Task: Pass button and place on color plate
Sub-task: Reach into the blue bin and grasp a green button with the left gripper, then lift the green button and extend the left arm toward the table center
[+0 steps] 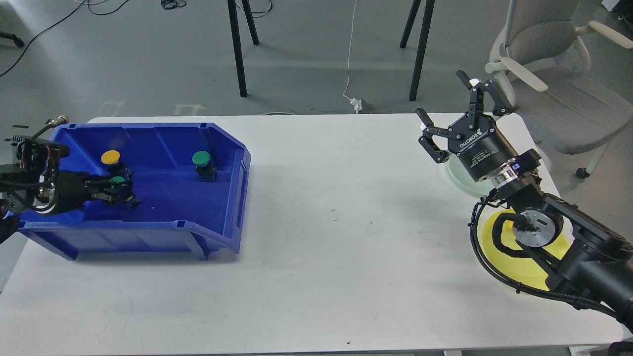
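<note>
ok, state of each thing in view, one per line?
left gripper: in the bin, at a green button, closure unclear
right gripper: open, empty, raised
bin: on the table, holding three buttons
yellow button: upright, free
far green button: upright, free
yellow plate: partly hidden by right arm

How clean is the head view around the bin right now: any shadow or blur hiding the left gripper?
Head view: even overhead light, soft shadow right of the blue bin; the left gripper sits dark against the bin floor, its fingers merging with a green button, so its state is unreadable; the right gripper is sharp and clearly open; no strong glare on the table.
</note>
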You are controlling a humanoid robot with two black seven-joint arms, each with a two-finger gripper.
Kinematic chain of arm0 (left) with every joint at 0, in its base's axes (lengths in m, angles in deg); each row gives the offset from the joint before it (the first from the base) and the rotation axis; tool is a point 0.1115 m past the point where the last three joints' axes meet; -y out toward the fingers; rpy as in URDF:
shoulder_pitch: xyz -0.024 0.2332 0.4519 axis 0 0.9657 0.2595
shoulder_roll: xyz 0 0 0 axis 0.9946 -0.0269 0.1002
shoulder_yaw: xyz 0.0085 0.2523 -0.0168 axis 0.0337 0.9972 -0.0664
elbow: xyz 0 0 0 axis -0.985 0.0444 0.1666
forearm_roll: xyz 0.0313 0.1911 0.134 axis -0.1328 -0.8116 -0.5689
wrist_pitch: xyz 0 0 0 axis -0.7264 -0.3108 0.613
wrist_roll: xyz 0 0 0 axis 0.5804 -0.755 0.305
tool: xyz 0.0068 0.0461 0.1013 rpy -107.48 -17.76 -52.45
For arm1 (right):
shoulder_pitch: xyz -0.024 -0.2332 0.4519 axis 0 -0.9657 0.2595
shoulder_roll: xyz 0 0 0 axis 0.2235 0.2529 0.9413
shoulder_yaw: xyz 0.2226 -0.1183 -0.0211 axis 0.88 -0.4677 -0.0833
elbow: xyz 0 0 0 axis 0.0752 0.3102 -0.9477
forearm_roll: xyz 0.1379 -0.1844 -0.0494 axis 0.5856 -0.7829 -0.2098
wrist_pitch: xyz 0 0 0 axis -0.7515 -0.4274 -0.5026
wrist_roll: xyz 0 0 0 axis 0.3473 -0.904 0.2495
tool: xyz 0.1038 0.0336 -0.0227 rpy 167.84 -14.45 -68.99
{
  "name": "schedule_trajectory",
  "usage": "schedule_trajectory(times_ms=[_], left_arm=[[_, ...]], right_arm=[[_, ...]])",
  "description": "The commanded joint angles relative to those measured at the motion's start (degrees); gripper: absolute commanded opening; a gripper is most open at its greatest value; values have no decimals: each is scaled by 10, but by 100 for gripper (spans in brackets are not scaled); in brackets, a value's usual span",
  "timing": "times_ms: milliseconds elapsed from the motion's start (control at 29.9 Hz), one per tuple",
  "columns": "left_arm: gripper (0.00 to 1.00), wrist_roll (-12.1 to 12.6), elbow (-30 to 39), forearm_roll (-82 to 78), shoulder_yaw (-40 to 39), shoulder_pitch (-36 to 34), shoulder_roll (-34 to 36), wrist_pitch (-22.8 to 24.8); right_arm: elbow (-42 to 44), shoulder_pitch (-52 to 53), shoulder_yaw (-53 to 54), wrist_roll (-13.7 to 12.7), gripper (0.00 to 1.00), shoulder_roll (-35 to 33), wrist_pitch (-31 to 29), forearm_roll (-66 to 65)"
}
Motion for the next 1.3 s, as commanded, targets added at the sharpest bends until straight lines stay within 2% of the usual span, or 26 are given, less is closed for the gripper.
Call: schedule_trajectory(times_ms=[0,201,435,569,702,836,970,1171,1271], left_arm=[[29,0,7,6,-2,-7,4,3],[29,0,42,11,-10,-36,30,33],[29,0,198,111,-44,-65,120,64],[29,0,300,163,-111,-65,170,80],[29,0,376,285,-185,-62,170,121],[30,0,394,407,-206,-65,91,130],[30,0,387,448,-229,-62,-18,123],[30,0,362,465,-236,-47,-167,73],[30,0,342,466,-235,-37,-221,65]], right_arm=[[0,0,0,0,97,0,0,0],[2,0,1,0,97,0,0,0],[2,0,1,0,97,0,0,0],[2,0,3,0,97,0,0,0],[3,0,3,0,97,1,0,0],[1,1,2,0,97,1,0,0],[-3,1,-1,0,97,-8,0,0],[-10,-1,-13,0,97,-64,0,-20],[-14,-6,-23,0,97,-112,0,-43]])
